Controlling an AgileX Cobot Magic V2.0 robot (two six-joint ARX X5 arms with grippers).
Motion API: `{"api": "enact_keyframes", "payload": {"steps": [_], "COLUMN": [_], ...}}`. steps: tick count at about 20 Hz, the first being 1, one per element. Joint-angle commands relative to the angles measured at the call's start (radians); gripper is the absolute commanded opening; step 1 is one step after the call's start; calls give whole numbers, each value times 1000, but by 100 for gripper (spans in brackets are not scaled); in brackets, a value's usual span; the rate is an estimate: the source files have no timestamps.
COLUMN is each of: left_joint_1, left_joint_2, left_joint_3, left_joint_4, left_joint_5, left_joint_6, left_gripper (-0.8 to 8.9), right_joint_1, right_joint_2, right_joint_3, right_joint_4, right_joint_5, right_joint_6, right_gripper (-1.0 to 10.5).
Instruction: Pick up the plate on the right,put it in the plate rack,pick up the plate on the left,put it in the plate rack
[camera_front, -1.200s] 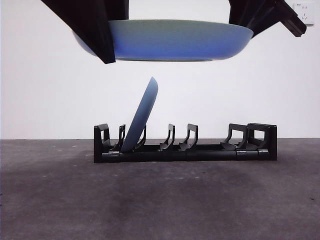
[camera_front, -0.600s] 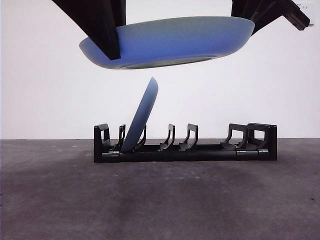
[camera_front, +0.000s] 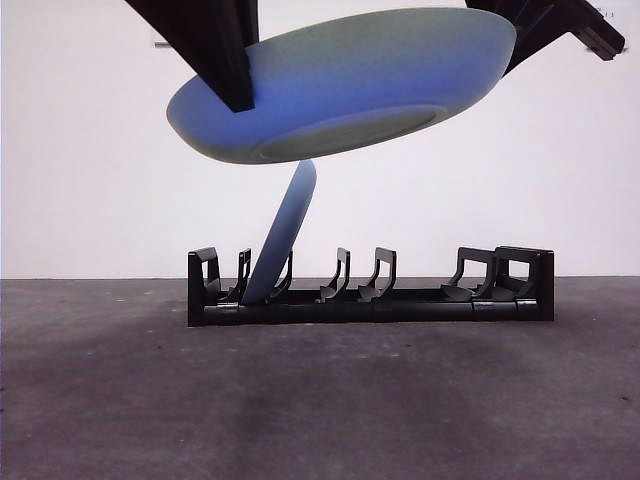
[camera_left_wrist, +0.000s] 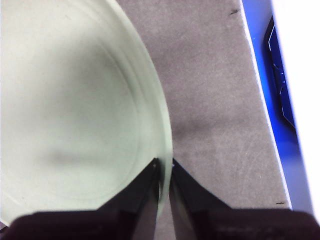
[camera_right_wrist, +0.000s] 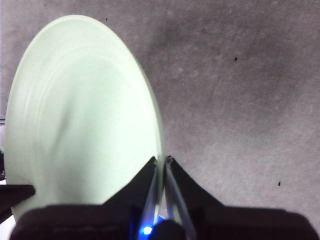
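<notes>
**Mia:** Front view shows a big round pale green-blue plate (camera_front: 345, 85) up in the air. It hangs in front of the long low black plate rack (camera_front: 370, 290). Who has it?

**Sam:** Both arms do. The left gripper (camera_left_wrist: 164, 167) has its jaws clamped on the plate's rim. The right gripper (camera_right_wrist: 161, 162) has its jaws pinched on the rim too, on the far side of the plate.

**Mia:** Is there a plate in the rack yet?

**Sam:** Yes. One pale blue plate (camera_front: 285, 235) stands on its edge in a slot near one end of the rack. It leans a bit, and its top is behind the plate in the air. So I think this is the second plate, and the step now is putting it in the rack.

**Mia:** Which way does the held plate point?

**Sam:** It is tilted. One side is low and the other side is high, and we can see its bottom ring. Its long way runs the same way as the rack. The rack sits on the dark grey bench (camera_front: 320, 400) and runs from side to side.

**Mia:** What comes next?

**Sam:** I think the plate must tip more, until it stands on its edge. Then it has to go down into a free slot between the prongs. It should stay off the plate that stands there, or they could bump.
</notes>
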Motion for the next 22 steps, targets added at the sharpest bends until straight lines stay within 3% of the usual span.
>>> {"api": "enact_keyframes", "payload": {"steps": [1,6,9,12,17,22], "left_joint_1": [1,1,1,6,100,217], "left_joint_2": [7,7,7,7,7,66], "left_joint_3": [-10,-10,-10,-10,-10,-10], "left_joint_4": [-14,21,60,157,528,1002], "left_joint_5": [27,100,136,171,331,391], "left_joint_6": [-33,-42,-60,-119,-388,-697], "left_gripper": [-8,-8,-9,-9,-9,-9], "right_joint_1": [-2,-3,-3,-3,-3,-2], "right_joint_2": [-12,-13,-19,-57,-238,-437], "right_joint_3": [12,21,39,107,239,243], "right_joint_4": [18,16,15,17,15,-41], "right_joint_5": [-14,11,34,131,393,412], "right_joint_6": [-18,-33,-34,-34,-35,-39], "right_gripper": [15,284,297,297,288,284]}}
